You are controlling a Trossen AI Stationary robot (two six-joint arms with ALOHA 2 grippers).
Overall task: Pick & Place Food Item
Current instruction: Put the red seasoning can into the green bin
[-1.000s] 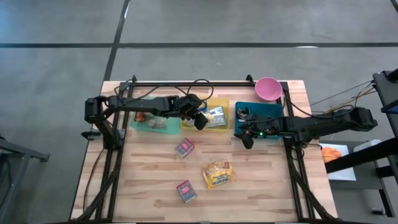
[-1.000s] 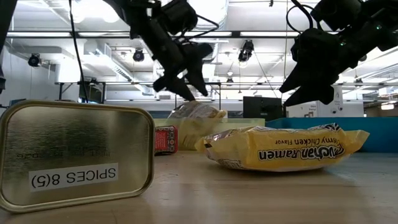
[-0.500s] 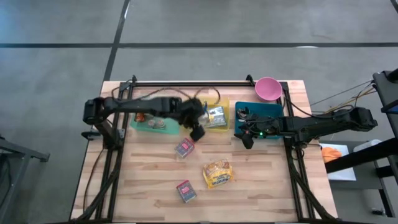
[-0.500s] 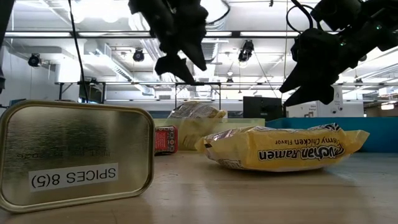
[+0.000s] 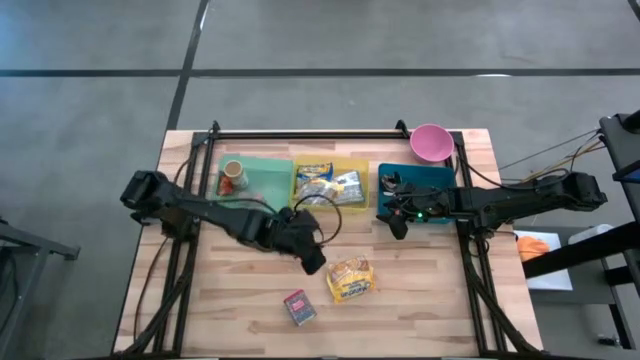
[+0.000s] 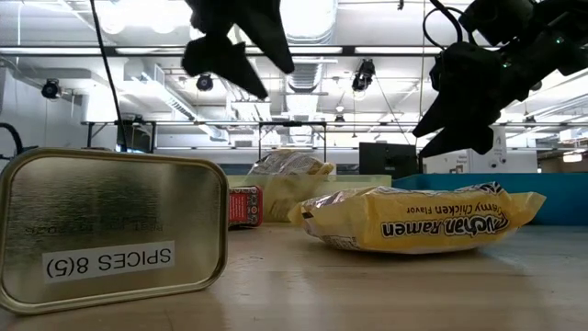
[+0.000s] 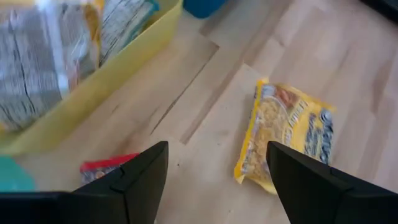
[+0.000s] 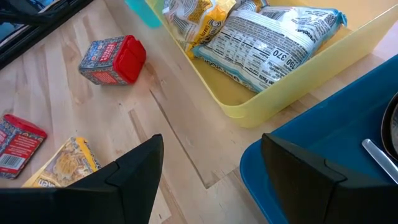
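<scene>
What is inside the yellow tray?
The yellow tray holds crinkly food packets, lying partly over one another; one shows a printed nutrition panel. Anything beneath them is covered, but the tray's far end is in view.

I see two slim black arms, jointed segments, black cables looping along left one. Right arm (image 5: 520, 200) shows small green light near wrist. Fingers (image 7: 140, 180) matte black, flat, angular.
</scene>
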